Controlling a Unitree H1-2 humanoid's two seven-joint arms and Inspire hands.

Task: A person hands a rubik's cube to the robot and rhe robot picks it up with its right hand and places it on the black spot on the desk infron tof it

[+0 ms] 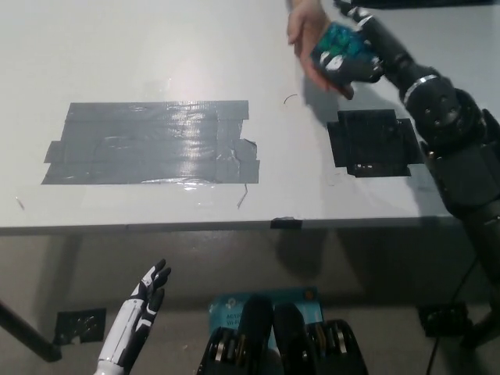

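The rubik's cube [341, 50], mostly blue and green, is held above the far right of the desk. My black right hand [370, 48] is shut on it from the right. A person's hand [306, 33] still touches the cube from the left and below. The black spot [370, 143], a square of black tape, lies on the desk nearer to me than the cube, uncovered. My white left hand [137, 317] rests below the desk edge at the lower left, fingers apart and holding nothing.
A large patch of grey tape [152, 143] covers the middle left of the white desk [156, 47]. The desk's front edge [234, 225] runs across the picture. A dark object sits at the far right top edge.
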